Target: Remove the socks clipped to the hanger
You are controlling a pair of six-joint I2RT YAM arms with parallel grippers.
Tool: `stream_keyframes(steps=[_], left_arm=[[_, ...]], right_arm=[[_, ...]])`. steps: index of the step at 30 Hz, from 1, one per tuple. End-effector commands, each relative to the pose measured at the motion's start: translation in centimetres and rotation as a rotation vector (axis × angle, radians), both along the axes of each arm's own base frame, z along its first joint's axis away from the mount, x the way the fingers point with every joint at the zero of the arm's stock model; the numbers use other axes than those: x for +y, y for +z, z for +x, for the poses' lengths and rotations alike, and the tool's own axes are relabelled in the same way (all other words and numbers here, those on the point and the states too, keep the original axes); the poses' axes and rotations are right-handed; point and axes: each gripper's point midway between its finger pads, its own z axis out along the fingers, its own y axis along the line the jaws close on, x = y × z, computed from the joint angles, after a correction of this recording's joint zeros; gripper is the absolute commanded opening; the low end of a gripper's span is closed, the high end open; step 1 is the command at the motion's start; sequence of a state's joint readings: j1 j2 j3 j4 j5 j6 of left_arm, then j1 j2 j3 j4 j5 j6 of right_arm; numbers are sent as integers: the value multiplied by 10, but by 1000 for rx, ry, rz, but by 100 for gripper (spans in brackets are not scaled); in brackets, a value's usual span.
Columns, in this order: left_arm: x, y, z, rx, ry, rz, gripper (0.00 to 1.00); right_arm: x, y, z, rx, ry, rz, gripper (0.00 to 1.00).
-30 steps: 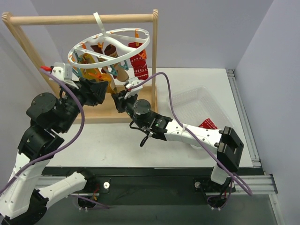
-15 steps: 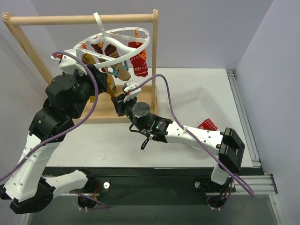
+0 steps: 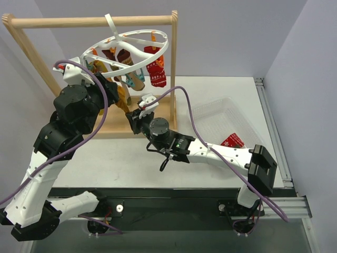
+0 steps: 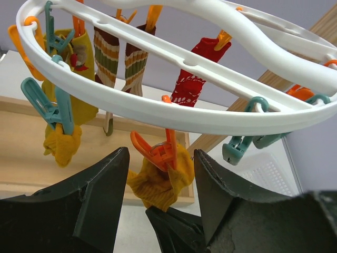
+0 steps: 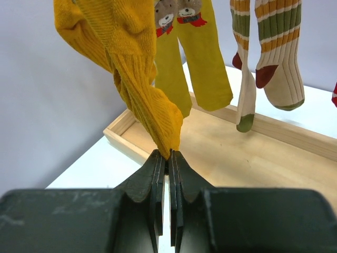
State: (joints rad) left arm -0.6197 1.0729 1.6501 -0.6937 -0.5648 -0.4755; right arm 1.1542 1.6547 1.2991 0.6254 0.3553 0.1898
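Socks (image 4: 136, 58), limp and bunched in mustard yellow, striped brown and red with white pattern, hang clipped under the white plastic ring hanger (image 4: 174, 115), which is hooked on the top bar of the wooden frame rack (image 3: 89, 21) at the table's far left corner. The left arm's black two-finger gripper (image 4: 160, 158) stands open around an orange plastic clip (image 4: 157, 152) pinching a crumpled mustard yellow sock (image 5: 142, 100). The right arm's black gripper (image 5: 168, 158) is closed tight on that sock's lower tip.
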Motion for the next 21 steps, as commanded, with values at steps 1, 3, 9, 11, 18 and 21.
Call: stream_keyframes(steps=[1,3,9,11,18,21], left_arm=[[8,5,5,-37,59,-36,63],[8,4,8,-46,68,-46,63],[6,7,17,-64,85,-62,62],[6,8,16,-79,83,-65,57],[9,12,14,-117,79,-57,38],[9,13,13,-124,77,-60,27]], right_arm=[[-15,40,-7,-51,-22,88,0],[-15,41,-8,-53,-22,90,0],[-16,43,-12,-62,-19,87,0],[-17,43,-14,-66,-18,80,0],[-24,38,-16,-68,-28,82,0],[-25,35,-17,-66,-29,80,0]])
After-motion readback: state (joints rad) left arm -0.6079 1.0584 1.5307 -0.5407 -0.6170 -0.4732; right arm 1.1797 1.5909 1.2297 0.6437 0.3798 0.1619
